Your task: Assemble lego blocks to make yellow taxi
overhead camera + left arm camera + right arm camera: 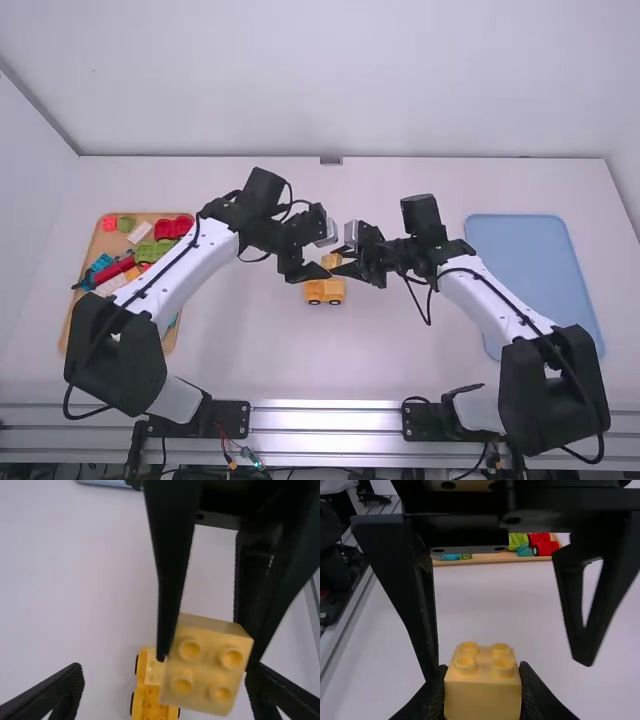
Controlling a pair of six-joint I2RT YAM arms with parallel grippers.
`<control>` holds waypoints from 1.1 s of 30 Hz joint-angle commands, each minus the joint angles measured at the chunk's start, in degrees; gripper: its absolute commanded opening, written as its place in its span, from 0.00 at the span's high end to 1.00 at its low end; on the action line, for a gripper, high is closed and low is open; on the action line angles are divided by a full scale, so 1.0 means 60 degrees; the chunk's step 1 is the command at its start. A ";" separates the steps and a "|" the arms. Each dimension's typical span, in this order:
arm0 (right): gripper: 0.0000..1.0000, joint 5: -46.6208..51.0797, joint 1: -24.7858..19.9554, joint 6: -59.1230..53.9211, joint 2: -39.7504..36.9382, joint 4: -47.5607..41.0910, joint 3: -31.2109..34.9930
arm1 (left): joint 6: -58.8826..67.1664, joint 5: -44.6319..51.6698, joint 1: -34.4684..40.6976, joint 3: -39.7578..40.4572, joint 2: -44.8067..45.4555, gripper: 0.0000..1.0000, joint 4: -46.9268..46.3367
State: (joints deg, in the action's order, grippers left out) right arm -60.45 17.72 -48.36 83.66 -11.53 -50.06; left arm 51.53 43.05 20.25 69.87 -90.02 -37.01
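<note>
Yellow car body: one, the landmark, sitting on the table (400, 350) near its middle (324, 291); two dark wheels show along its near side in the high view, three in all in the left wrist view.
Loose yellow block: one (482, 695), with four studs on top, held up off the table, just beyond the car body in the high view and apart from it.
Right gripper: one of two (347, 269), just beyond the car body and a little to its right, closed on the loose yellow block, one finger pressed to each of two opposite sides.
Left gripper: the other of the two (312, 271), just beyond the car body and slightly to its left, fingers spread wide with nothing between them that they grip; the right wrist view shows its two fingers near the loose yellow block, with plenty of room between them.
Wooden tray: one (100, 243), well to the left of the car body.
Blocks on it: several, overlapping too much for a sure total; at least two green ones (126, 223) (155, 250), also red (173, 228), blue, white and orange pieces.
Blue tray: one (535, 265), well to the right of the car body, flat on the table.
</note>
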 commanded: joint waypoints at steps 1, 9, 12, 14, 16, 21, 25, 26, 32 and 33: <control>0.96 -0.0098 -0.0087 -0.0164 -0.0200 -0.0007 -0.0233 | 0.0178 0.0259 0.0055 0.0095 -0.0018 0.23 -0.0095; 0.96 -0.0208 -0.0076 -0.0168 -0.0204 0.0062 -0.0233 | 0.0925 0.0794 0.0058 0.0095 -0.0018 0.43 -0.0525; 0.96 -0.0208 -0.0076 -0.0160 -0.0204 0.0058 -0.0233 | 0.0925 0.0816 0.0055 0.0095 -0.0018 0.49 -0.0484; 0.96 -0.0204 -0.0076 -0.0055 -0.0204 0.0069 -0.0233 | 0.0885 0.0736 0.0055 0.0095 -0.0018 0.51 -0.0437; 0.96 -0.0204 -0.0076 0.0073 -0.0204 0.0138 -0.0233 | 0.0892 0.0725 0.0058 0.0095 -0.0018 0.53 -0.0448; 0.97 -0.0302 -0.0076 0.0084 -0.0204 0.0200 -0.0233 | 0.0896 0.0758 0.0058 0.0095 -0.0018 0.58 -0.0470; 0.98 -0.0448 -0.0076 0.0087 -0.0204 0.0284 -0.0233 | 0.0969 0.0758 0.0058 0.0095 -0.0018 0.68 -0.0481; 0.98 -0.0459 -0.0076 0.0091 -0.0204 0.0310 -0.0233 | 0.0994 0.0750 0.0058 0.0095 -0.0018 0.70 -0.0484; 0.97 -0.0623 -0.0076 0.0087 -0.0204 0.0364 -0.0233 | 0.0976 0.0758 0.0062 0.0095 -0.0018 0.85 -0.0506; 0.96 -0.0685 -0.0076 0.0084 -0.0204 0.0386 -0.0233 | 0.0994 0.0754 0.0062 0.0095 -0.0018 0.88 -0.0517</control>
State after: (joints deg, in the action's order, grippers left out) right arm -62.02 17.23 -47.72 83.66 -10.15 -50.09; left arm 58.41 46.11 20.27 69.84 -90.02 -39.44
